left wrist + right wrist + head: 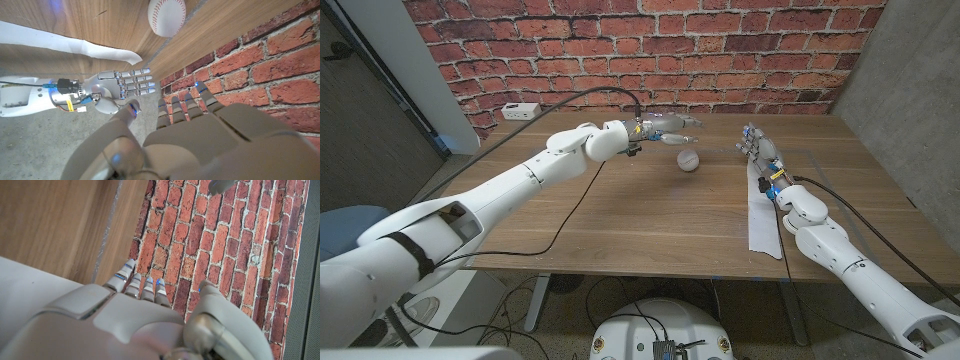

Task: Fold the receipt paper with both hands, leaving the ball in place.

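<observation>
Since both hands are empty with fingers extended, the left hand [672, 127] reaching right for the receipt paper [763, 225] could knock the nearby ball [688, 160].

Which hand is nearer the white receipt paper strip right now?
Right. The right hand hovers just past the white receipt paper strip's far end; the left hand is across the table, beyond the white baseball.

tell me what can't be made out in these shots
- Receipt paper, head view: its far end is covered by the right robot hand and forearm, so contact is unclear.
- Ball, left wrist view: cut off by the picture's edge.
- White box, head view: too small to identify.
</observation>
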